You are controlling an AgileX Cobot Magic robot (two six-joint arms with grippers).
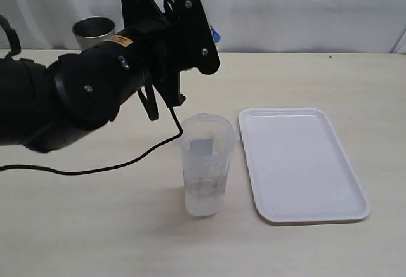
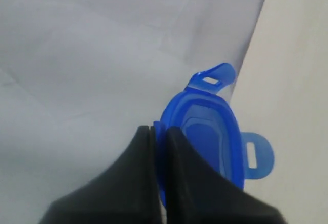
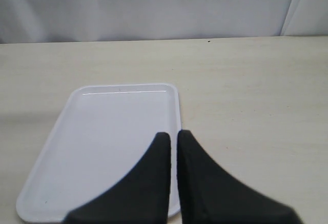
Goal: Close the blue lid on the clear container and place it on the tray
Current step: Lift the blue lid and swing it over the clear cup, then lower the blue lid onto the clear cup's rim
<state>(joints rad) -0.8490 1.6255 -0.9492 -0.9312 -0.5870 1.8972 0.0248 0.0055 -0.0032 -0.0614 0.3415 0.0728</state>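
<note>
Two slotted flaps [image 2: 264, 157] on blue lid [image 2: 207, 134]

left gripper [image 2: 158, 128], raised high, pinches the blue lid [image 2: 210, 131]; right gripper [image 3: 173, 134] sits with jaws together.

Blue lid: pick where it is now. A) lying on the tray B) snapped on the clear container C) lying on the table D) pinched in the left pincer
D: in the left wrist view the left pincer is shut on the blue lid at its edge, and the clear container stands unlidded beside the tray.
</note>
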